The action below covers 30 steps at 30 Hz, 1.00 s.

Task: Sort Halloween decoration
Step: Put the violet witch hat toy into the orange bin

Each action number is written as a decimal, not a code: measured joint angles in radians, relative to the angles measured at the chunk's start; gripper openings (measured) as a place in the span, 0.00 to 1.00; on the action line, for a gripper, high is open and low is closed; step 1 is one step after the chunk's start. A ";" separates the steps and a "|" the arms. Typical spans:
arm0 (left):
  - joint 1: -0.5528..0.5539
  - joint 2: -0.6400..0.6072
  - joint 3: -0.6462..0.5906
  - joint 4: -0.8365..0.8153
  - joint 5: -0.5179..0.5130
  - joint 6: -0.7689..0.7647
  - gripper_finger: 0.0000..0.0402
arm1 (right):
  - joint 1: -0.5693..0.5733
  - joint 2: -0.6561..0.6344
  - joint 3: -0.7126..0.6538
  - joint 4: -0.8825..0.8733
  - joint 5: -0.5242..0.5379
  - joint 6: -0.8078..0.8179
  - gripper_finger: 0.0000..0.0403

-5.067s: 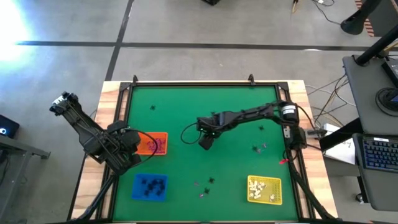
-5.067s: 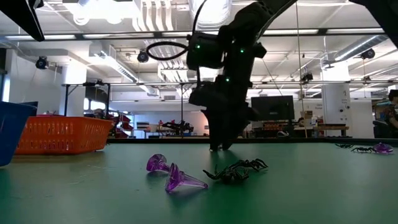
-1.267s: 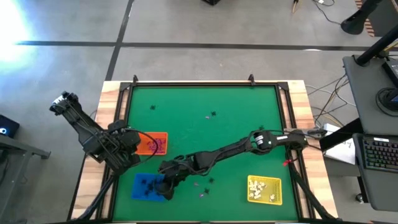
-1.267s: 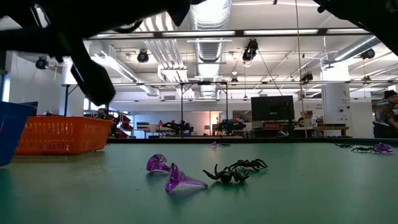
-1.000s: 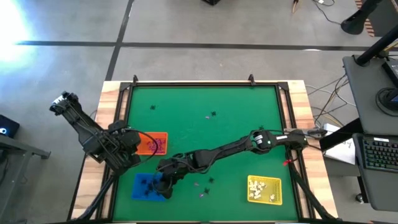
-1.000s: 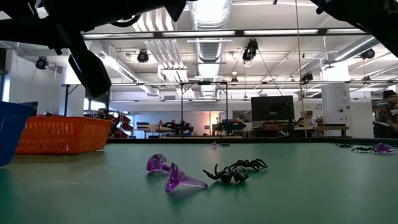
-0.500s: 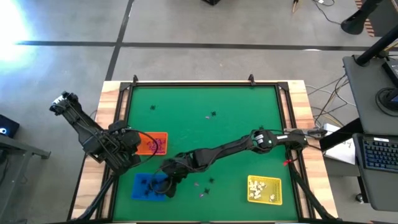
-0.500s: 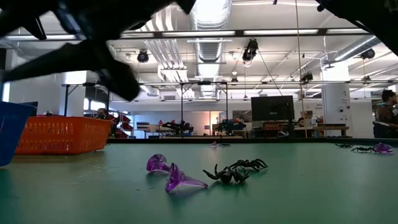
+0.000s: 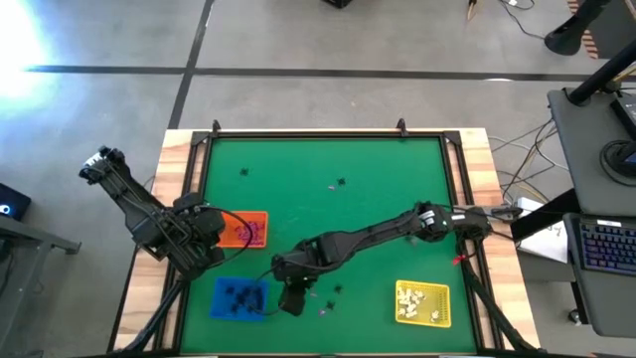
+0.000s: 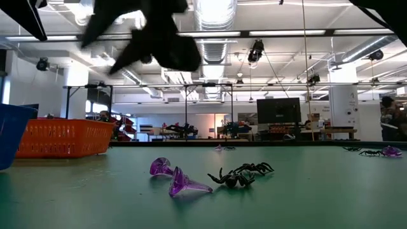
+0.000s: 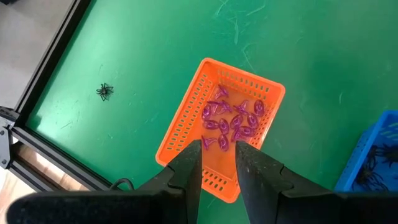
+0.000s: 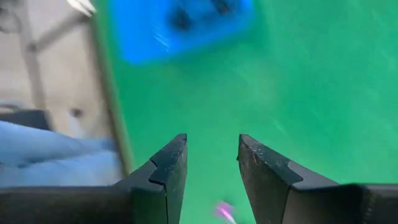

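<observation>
Tiny Halloween trinkets lie on the green mat: two black spiders (image 10: 241, 175) and two purple pieces (image 10: 181, 183) near the front edge, more spiders (image 9: 341, 183) farther back. Purple pieces (image 11: 233, 119) fill the orange tray (image 9: 241, 216), black ones lie in the blue tray (image 9: 240, 296), white ones in the yellow tray (image 9: 422, 303). My right gripper (image 12: 212, 155) hovers open just right of the blue tray, above the mat, holding nothing. My left gripper (image 11: 217, 152) hangs open above the near-left edge of the orange tray, with nothing between its fingers.
A lone spider (image 11: 104, 91) lies near the mat's far-left corner. A black frame (image 9: 199, 199) borders the mat. My right arm (image 9: 378, 234) stretches across the middle of the table from the right side. Open mat lies between the blue and yellow trays.
My right gripper has moved from the middle of the mat to just beside the blue tray and risen a little, tipping its fingers more steeply down. The trinkets on the mat have stayed where they were.
</observation>
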 joint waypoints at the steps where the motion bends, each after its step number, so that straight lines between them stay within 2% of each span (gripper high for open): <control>1: 0.000 0.000 0.000 0.000 0.000 0.000 0.20 | 0.000 0.005 -0.003 -0.038 0.011 0.001 0.33; 5: 0.000 0.000 0.000 0.000 0.000 0.007 0.20 | 0.005 0.021 -0.017 -0.128 0.059 0.024 0.33; 30: 0.000 0.000 -0.002 0.013 -0.001 0.026 0.20 | 0.031 0.061 -0.096 -0.153 0.057 0.035 0.33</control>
